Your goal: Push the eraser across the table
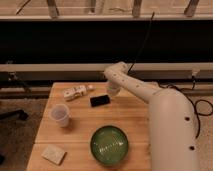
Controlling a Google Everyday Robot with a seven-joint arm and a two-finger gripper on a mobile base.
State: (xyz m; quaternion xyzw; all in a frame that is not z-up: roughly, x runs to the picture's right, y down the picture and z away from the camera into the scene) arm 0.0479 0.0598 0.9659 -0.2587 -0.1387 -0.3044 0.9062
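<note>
Camera view: the gripper (113, 90) hangs mid-frame, just right of the eraser (100, 100) on the table (82, 120); whether it is apart or together cannot be told.

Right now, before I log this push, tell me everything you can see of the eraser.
The eraser is a small, flat, black rectangular block, lying flat and slightly angled on the wooden table near its far edge. The gripper sits just beside one end; whether they touch is unclear. The white bottle nearby stands apart.

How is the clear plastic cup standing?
Upright: the clear plastic cup has its rim up. The gripper is beside the flat black eraser.
</note>
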